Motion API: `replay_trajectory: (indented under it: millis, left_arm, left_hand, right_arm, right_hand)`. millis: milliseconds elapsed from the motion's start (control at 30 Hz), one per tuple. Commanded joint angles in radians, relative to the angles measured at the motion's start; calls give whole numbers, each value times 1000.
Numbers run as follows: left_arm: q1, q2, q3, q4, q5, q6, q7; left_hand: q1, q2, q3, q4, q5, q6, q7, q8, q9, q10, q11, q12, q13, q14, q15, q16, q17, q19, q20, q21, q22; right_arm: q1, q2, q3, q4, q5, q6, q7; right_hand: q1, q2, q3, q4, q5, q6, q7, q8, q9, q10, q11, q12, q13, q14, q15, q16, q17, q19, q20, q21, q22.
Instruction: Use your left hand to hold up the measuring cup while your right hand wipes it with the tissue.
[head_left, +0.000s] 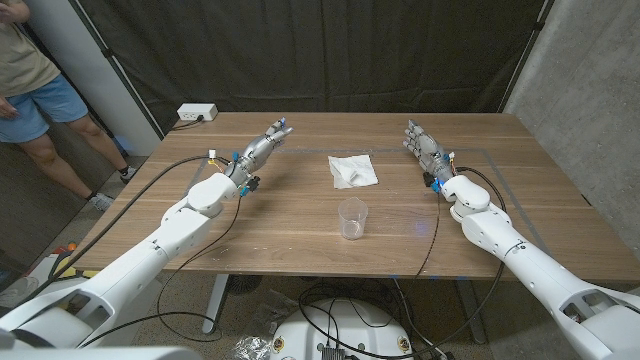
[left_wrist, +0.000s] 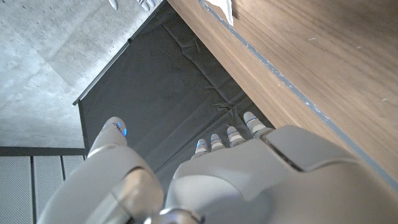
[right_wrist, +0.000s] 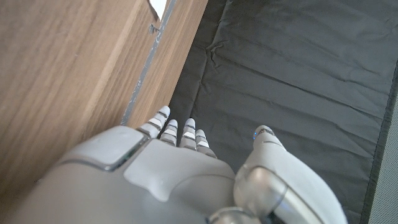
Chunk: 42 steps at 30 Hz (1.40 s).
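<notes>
Both hands empty, fingers extended: left hand at 10 o'clock, right hand at 2. Measuring cup central, tissue at its 12, probably staged for reach.

Lab: black curtain (concrete wall), cables.

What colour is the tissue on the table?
White. The tissue shows best in the head view, lying beyond the clear measuring cup.
</notes>
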<state>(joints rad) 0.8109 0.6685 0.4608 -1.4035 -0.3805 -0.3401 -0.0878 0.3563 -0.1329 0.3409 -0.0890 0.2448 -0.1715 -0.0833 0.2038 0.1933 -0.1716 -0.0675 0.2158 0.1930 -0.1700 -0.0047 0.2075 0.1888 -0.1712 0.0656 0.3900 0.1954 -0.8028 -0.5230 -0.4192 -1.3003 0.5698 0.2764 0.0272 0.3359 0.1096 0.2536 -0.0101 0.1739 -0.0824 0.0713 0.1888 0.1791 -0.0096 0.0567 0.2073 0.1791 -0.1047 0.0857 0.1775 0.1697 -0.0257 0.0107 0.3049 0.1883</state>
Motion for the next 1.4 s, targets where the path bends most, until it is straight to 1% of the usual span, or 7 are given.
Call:
replay_trajectory:
  millis: [33, 200, 367, 500, 967, 1167, 1400]
  left_arm:
    - [33, 53, -1, -62, 45, -28, -18]
    - [47, 75, -3, -93, 62, -36, -24]
    - [66, 95, -8, -126, 82, -39, -21]
    - [83, 107, -11, -148, 102, -43, -12]
    - [96, 137, 7, -202, 165, -38, -33]
    - [72, 138, 28, -195, 185, -49, -75]
    - [54, 127, 48, -173, 198, -77, -105]
  left_hand:
    - [17, -13, 0, -12, 11, -251, 10, 9, 5, -146, 11, 8, 5, -43, 7, 5, 3, -19, 10, -3, 2]
    - [53, -33, -15, -37, 27, -188, 34, 32, 6, -140, 17, 9, 6, -39, 8, 2, 4, -13, 12, -5, 3]
    - [62, -37, -19, -42, 32, -188, 46, 31, 7, -138, 20, 10, 6, -40, 8, 1, 4, -13, 14, -7, 3]
    - [73, -41, -26, -49, 38, -172, 65, 36, 8, -135, 22, 11, 7, -37, 10, 1, 5, -11, 17, -8, 4]
    - [91, -47, -43, -59, 50, -200, 81, 22, 10, -141, 37, 8, 8, -42, 15, -3, 6, -14, 13, -12, 5]
    - [96, -49, -51, -62, 55, -191, 84, 25, 11, -146, 39, 6, 9, -50, 17, -6, 7, -14, 7, -14, 5]
    - [103, -53, -72, -65, 64, -233, 90, 7, 13, -159, 48, 2, 10, -59, 23, -9, 9, -20, 10, -19, 6]
  right_arm:
    - [3, -6, -22, -29, -49, -11, -26]
    - [2, -9, -31, -41, -69, -12, -36]
    - [-3, -17, -36, -58, -85, -18, -44]
    - [-10, -29, -37, -77, -100, -24, -54]
    - [-36, -57, -39, -125, -126, -73, -91]
    - [-40, -66, -40, -142, -133, -94, -101]
    - [-50, -78, -36, -168, -141, -112, -118]
  right_hand:
    - [10, -5, 0, -8, 3, -4, -2, 3, 4, 5, 2, 6, 5, 0, 4, 4, 3, -4, 7, -5, 2]
    - [10, -5, -1, -9, 3, -4, -3, 3, 4, 6, 2, 6, 5, 2, 2, 5, 3, -2, 6, -6, 3]
    - [8, -8, -3, -10, 3, -2, -3, 3, 4, 12, 2, 8, 5, 4, 1, 5, 3, -1, 5, -7, 3]
    - [6, -12, -6, -11, 3, -1, -4, 3, 4, 15, 1, 9, 5, 6, 0, 6, 3, 1, 4, -7, 3]
    - [-4, -29, -19, -12, 3, 3, 0, 4, 4, 19, 1, 9, 5, 8, 0, 6, 4, 3, 4, -10, 3]
    - [-8, -35, -23, -13, 4, 2, 0, 3, 4, 17, 2, 8, 5, 7, -1, 5, 4, 3, 3, -11, 3]
    - [-12, -40, -28, -13, 5, 2, 3, 3, 4, 17, 2, 7, 5, 6, -1, 5, 4, 3, 3, -13, 3]
